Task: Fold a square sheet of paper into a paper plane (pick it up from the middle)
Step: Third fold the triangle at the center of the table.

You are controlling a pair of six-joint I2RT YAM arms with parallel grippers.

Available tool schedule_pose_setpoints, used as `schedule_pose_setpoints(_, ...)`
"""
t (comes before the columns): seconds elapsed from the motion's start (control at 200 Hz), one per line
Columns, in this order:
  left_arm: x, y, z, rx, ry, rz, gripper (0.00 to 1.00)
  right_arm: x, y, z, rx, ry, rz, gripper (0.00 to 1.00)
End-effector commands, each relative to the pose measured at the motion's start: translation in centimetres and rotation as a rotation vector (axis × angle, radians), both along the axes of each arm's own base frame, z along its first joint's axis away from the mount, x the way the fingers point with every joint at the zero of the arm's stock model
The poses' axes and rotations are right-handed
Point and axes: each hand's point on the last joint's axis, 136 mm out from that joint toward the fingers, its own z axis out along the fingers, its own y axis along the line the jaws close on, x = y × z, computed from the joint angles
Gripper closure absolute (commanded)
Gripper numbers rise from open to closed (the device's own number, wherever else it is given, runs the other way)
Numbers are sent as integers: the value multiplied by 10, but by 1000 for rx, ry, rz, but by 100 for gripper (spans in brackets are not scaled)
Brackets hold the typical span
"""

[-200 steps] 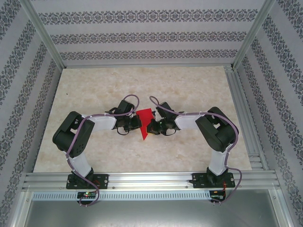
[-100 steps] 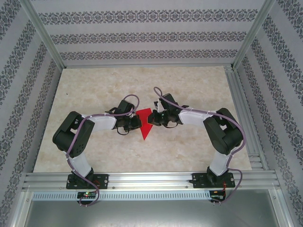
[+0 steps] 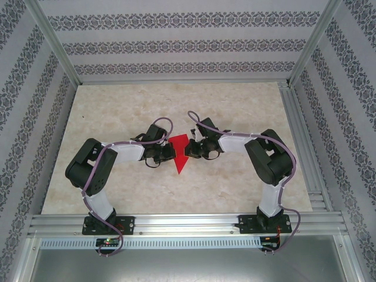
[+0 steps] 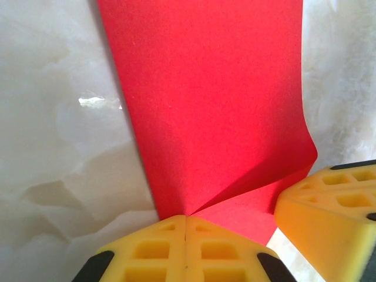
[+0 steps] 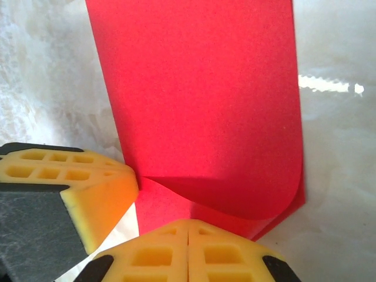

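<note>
Left gripper (image 3: 169, 151), closed on the red paper plane (image 3: 180, 161) at frame centre, meets the shut right gripper (image 3: 188, 153); uneven pulling could tear or unfold its curled flap (image 5: 235, 194).

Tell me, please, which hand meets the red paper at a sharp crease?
The left hand: creases fan from its shut tips, whereas at the right hand the paper plane curls roundly.
</note>
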Motion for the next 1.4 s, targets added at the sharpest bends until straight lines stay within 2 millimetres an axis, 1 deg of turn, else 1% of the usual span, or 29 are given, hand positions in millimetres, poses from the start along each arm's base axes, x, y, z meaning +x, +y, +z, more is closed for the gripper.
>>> schedule_pose_setpoints(0.0,-17,16,-24,113,61,-7,100,10,4,-2,17,-16,16,93)
schedule_pose_setpoints(0.13,-18,17,-25,119,64,-9,100,11,1,-13,1,4,9,93)
schedule_pose_setpoints(0.215,-18,18,-25,124,62,-8,100,11,0,-13,-6,7,6,93)
schedule_pose_setpoints(0.275,-18,18,-24,126,61,-6,100,12,1,-4,11,-5,8,93)
schedule_pose_setpoints(0.4,-17,19,-24,132,60,-4,100,16,1,28,45,-65,10,92)
schedule_pose_setpoints(0.445,-17,19,-23,133,58,-3,100,16,-1,34,45,-79,8,92)
schedule_pose_setpoints(0.49,-17,20,-23,136,58,-2,100,16,-3,36,38,-85,8,92)
schedule_pose_setpoints(0.629,-15,20,-21,136,49,1,100,19,-11,22,-2,-71,-6,92)
schedule_pose_setpoints(0.849,-16,21,-21,137,50,1,100,22,-11,7,-25,-44,-4,92)
schedule_pose_setpoints(1.029,-15,21,-17,136,40,5,100,24,-23,-13,-79,-12,-36,92)
schedule_pose_setpoints(1.129,-15,23,-13,143,33,10,99,22,-27,-24,-100,12,-49,93)
schedule_pose_setpoints(1.184,-13,25,-9,151,20,17,97,21,-28,-27,-103,22,-53,93)
schedule_pose_setpoints(1.239,-10,28,-2,162,-10,31,92,19,-29,-29,-109,31,-62,93)
schedule_pose_setpoints(1.329,-2,31,20,153,-93,51,82,17,-33,-32,-130,43,-73,93)
schedule_pose_setpoints(1.394,2,25,37,116,-146,35,76,16,-34,-34,-135,50,-78,93)
